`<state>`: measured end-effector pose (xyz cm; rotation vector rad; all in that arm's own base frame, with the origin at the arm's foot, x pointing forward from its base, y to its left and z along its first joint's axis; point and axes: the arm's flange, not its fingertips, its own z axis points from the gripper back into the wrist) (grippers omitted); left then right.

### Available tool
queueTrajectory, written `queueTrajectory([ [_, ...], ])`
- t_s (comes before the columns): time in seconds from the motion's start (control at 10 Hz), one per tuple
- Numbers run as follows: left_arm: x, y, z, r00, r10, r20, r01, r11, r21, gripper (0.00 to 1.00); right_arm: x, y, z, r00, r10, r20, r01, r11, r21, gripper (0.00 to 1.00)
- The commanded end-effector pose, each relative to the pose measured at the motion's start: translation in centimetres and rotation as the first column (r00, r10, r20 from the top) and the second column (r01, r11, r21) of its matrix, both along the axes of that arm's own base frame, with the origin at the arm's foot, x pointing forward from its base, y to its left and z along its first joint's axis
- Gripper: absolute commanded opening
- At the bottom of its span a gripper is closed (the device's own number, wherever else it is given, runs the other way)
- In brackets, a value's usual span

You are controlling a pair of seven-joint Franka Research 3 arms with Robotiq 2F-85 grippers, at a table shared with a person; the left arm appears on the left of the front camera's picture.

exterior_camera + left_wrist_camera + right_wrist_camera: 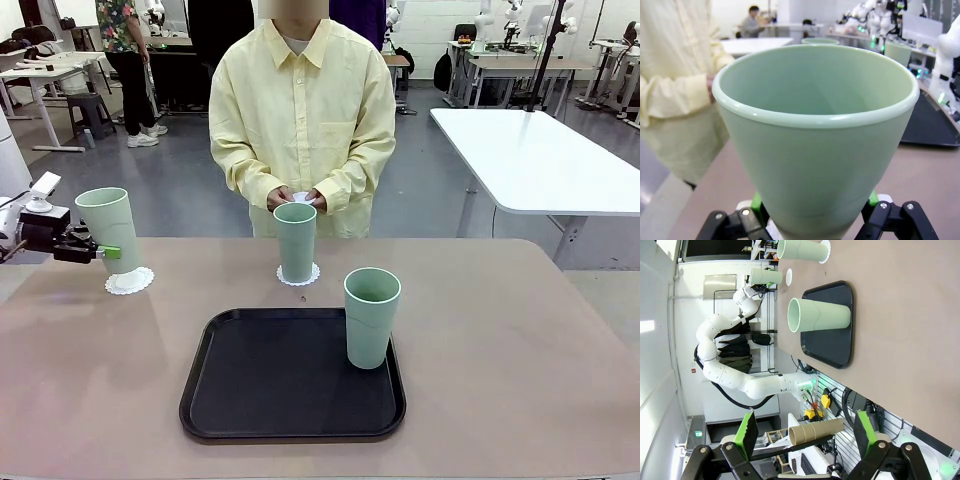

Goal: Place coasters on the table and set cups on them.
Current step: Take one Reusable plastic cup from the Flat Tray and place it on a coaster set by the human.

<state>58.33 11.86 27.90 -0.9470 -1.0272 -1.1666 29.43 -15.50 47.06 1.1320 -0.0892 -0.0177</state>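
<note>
My left gripper (108,252) is shut on a sage-green cup (107,222), gripping low on its side. The cup leans slightly, with its base at or just over a white lacy coaster (130,281) on the beige table (520,340). In the left wrist view this cup (815,135) stands between the green pads (756,202). A second cup (296,240) stands on a coaster (298,277) at mid-table. The third cup (371,317) stands at the right edge of the black tray (270,390). The person's hands hold another coaster (301,197). My right gripper (805,440) is open, off the table, holding nothing.
The person stands close at the table's far edge. A white-topped table (540,160) lies beyond at the right. In the right wrist view the tray (837,340), the cup on it (819,315) and the left arm (720,365) appear sideways.
</note>
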Motion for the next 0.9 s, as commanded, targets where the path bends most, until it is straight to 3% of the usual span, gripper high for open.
queueTrajectory([
  [0.0,0.0,0.0,0.0,1.000,0.000,0.000,0.000,1.000,0.000,0.83,0.0,0.0,0.1,1.000,0.004,0.008,-0.004,1.000,0.010,1.00],
  [0.3,-0.2,-0.3,-1.4,0.991,-0.116,0.058,0.114,0.993,0.038,0.83,0.0,0.0,0.1,1.000,0.004,0.008,-0.004,1.000,0.010,1.00],
  [0.8,0.4,0.7,-2.5,0.985,-0.150,0.083,0.150,0.989,0.003,0.83,0.0,0.0,0.1,1.000,0.004,0.008,-0.004,1.000,0.010,1.00],
])
